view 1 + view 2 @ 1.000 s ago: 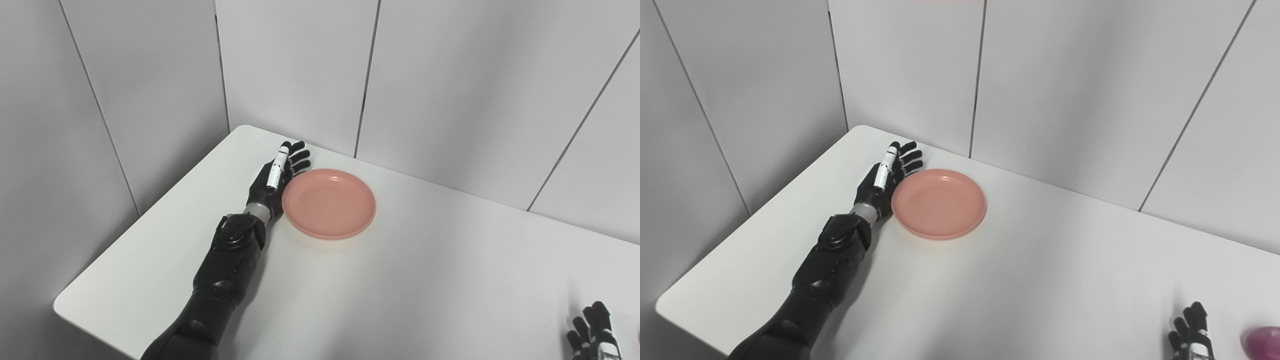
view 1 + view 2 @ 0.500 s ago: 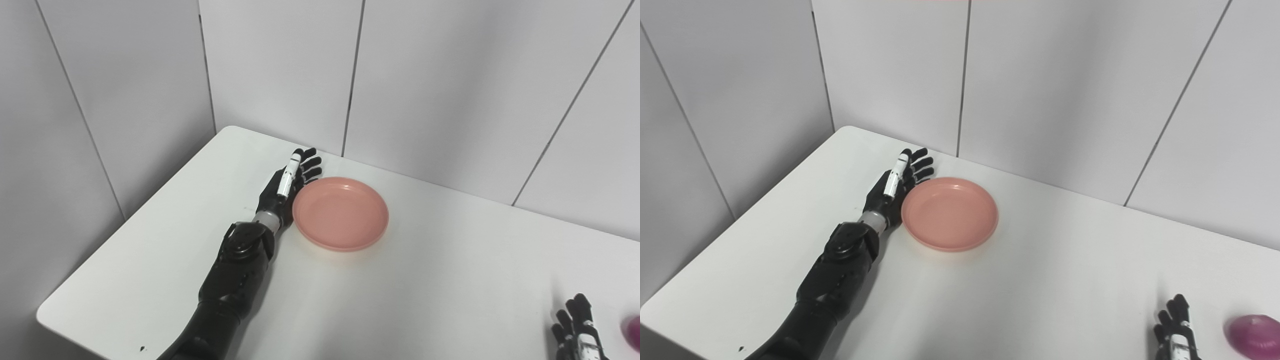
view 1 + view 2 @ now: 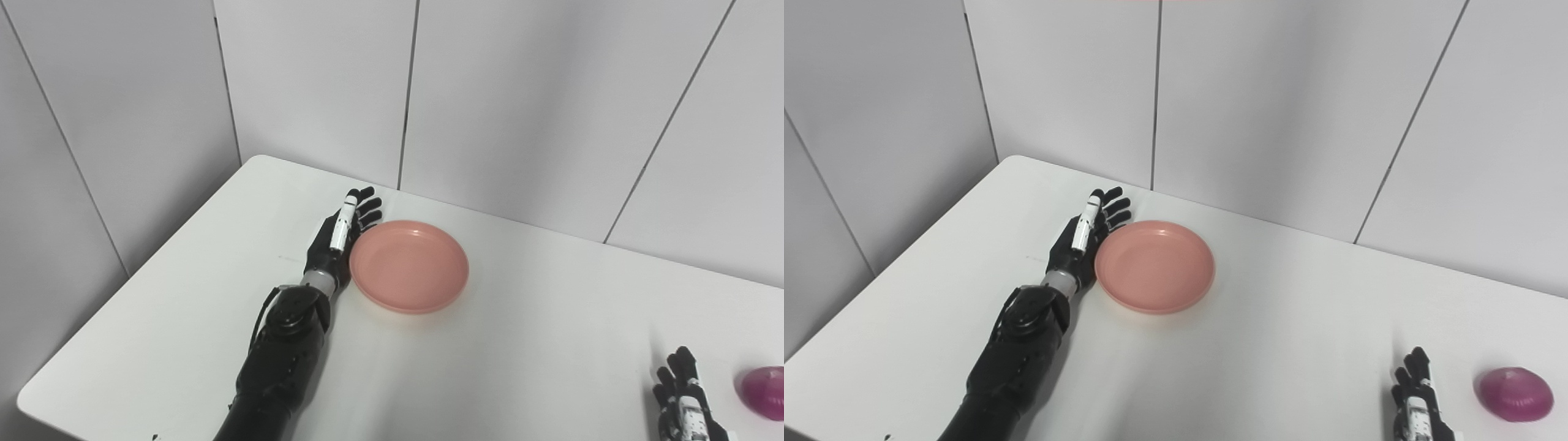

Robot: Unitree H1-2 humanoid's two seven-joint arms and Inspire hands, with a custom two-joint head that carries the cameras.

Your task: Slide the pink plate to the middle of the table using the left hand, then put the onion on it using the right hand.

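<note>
A round pink plate (image 3: 408, 266) lies on the white table (image 3: 502, 343), toward the back left. My left hand (image 3: 339, 237) stands on edge against the plate's left rim, open, fingers stretched toward the back wall. The purple onion (image 3: 1515, 394) rests near the table's front right. Just left of it, my right hand (image 3: 1418, 408) lies open at the bottom edge, a short gap from the onion and holding nothing.
Grey wall panels (image 3: 490, 92) close off the table at the back and left. The table's rounded back-left corner (image 3: 260, 160) is close behind the left hand. A wide stretch of bare tabletop lies between plate and onion.
The camera has swung to the right, bringing the onion and more of the right hand into view. The left hand has stayed against the plate's left rim.
</note>
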